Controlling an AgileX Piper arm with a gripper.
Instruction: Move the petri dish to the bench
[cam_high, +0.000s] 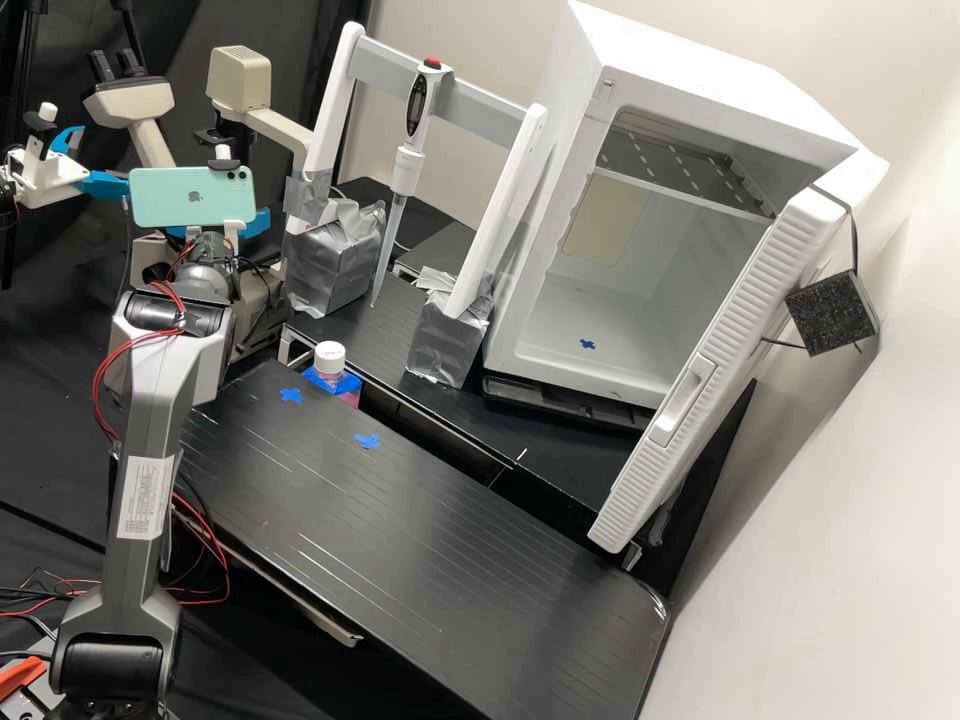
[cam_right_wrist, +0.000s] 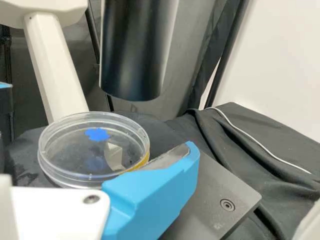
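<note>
Clear petri dish (cam_right_wrist: 72, 152), seemingly flat, round face upward.

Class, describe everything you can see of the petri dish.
The petri dish is round, shallow and clear, apparently plastic, with doubled rims suggesting a lid. A blue mark shows on or through it, and part of the edge looks yellow. It seems roughly level, near a dark plate. What supports or touches it, I cannot tell.

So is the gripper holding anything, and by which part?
I can't tell: the petri dish is right by the gripper, but whether it is actually gripped is unclear.
</note>
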